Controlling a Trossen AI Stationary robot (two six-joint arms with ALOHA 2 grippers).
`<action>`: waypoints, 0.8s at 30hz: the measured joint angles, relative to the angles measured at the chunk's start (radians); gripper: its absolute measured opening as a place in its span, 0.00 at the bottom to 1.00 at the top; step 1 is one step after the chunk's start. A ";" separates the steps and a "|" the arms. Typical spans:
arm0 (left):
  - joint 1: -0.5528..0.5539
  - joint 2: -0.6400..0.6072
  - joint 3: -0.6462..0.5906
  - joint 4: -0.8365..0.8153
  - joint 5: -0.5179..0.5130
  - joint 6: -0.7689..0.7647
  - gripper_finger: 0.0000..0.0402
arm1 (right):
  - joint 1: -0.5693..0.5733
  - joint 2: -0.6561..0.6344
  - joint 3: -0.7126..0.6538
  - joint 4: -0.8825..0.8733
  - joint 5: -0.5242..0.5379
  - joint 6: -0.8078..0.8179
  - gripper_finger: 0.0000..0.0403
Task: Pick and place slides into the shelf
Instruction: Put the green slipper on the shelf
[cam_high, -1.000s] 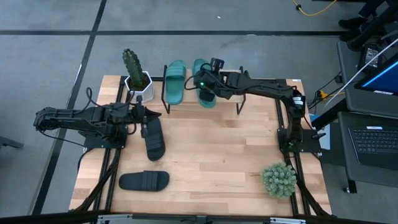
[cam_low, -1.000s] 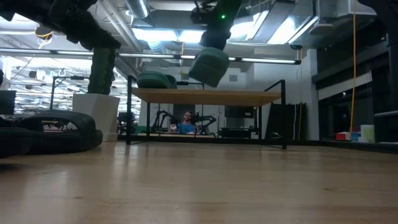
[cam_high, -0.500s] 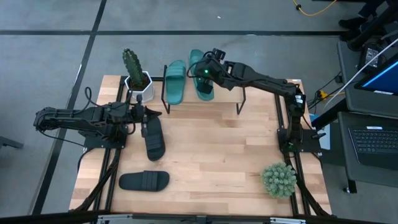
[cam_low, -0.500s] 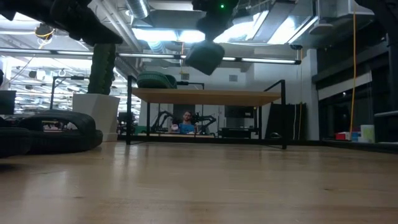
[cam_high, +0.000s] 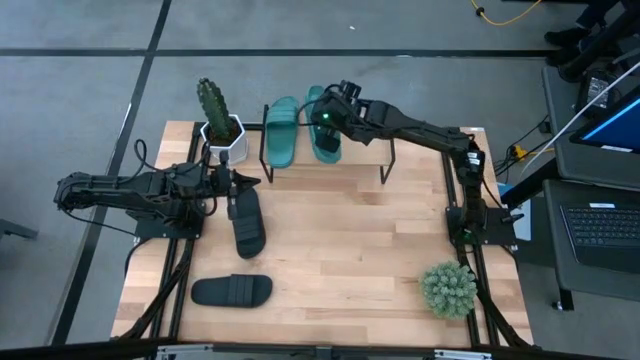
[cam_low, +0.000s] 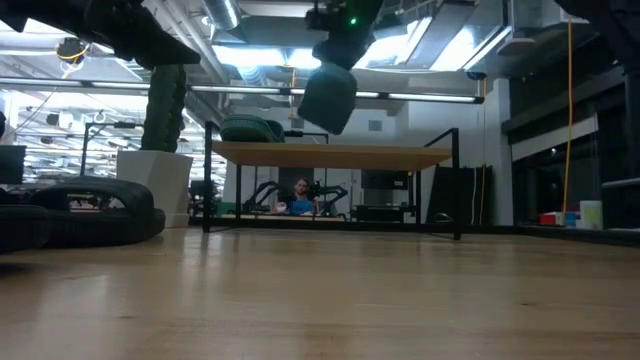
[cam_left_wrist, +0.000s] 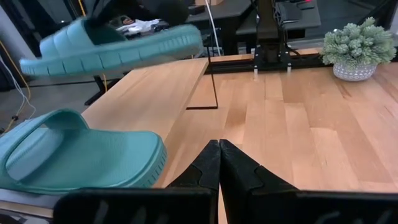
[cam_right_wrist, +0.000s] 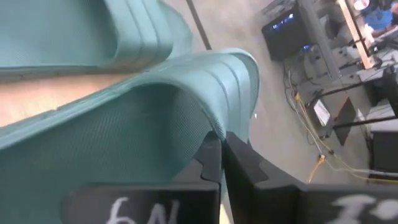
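- Since a second ago, the right gripper (cam_high: 327, 117) has carried its teal-green ribbed rubber slide (cam_high: 322, 130) farther over the low shelf with the light wooden plank top and thin black legs (cam_high: 360, 150), and it now hangs lower than it did half a second ago.
- Right fingers (cam_right_wrist: 214, 168) are clamped shut on the strap edge of this slide, which is held in the air above the plank, just beside the second teal slide (cam_high: 281, 130) already lying on the shelf.
- Seen from above, the held slide's long axis runs front to back across the plank, parallel to its mate; I cannot tell which end is the toe.
- To finish well, I would level the sole, keep it parallel and clear of the neighbour, and lower until it bears on the plank before letting go.
- Left gripper (cam_high: 232, 183) waits with fingers pressed together and empty, at the far end of a black rubber slide (cam_high: 247, 221) on the table; another black slide (cam_high: 231, 291) lies nearer the front edge.
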 joint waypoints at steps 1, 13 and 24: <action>0.000 0.000 0.000 0.000 0.000 0.000 0.00 | 0.000 0.010 0.000 0.006 0.012 0.000 0.02; 0.000 0.000 0.000 -0.002 0.000 -0.008 0.00 | -0.006 0.104 -0.001 0.014 0.087 -0.001 0.02; 0.000 0.000 0.000 -0.003 0.000 -0.007 0.00 | -0.008 0.114 -0.001 0.015 0.033 0.005 0.02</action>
